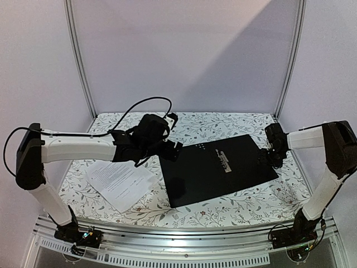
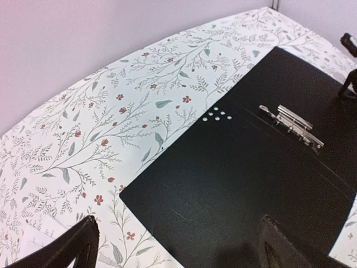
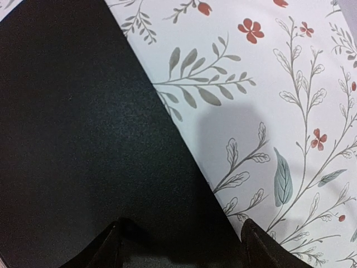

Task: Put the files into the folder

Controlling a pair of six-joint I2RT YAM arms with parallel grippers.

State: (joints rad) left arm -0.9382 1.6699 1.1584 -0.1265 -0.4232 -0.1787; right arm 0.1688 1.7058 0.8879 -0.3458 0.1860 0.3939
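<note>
Folder (image 1: 217, 170) lies opened flat on the flowered cloth (image 1: 223, 125), black inside up, from the middle of the table toward the right and turned a little askew. We see a metal clip (image 1: 226, 162) along its middle fold. In the left wrist view the clip (image 2: 293, 125) shows as bright bars, with a small cluster of white rivets (image 2: 216, 116) just beside it on the black face (image 2: 251, 184). Nothing lies on the black surface.

Files (image 1: 120, 181) sit as a loose pile of white printed sheets on the cloth at the near left, apart from the folder's left edge and below the left forearm. We cannot read the print.

Our left gripper (image 1: 173, 149) hangs at the folder's far left corner. Its wrist view shows the two dark fingers spread wide (image 2: 178, 245), with only cloth (image 2: 111, 111), folder and white sheets beneath them, and nothing pinched.

Our right gripper (image 1: 273, 156) is at the folder's right edge. From its wrist camera the fingers stand apart (image 3: 184, 245) above the line where the black board (image 3: 72, 139) meets the cloth (image 3: 268, 111), one finger over each. Nothing sits between them. Whether the tips touch the board we cannot tell.
</note>
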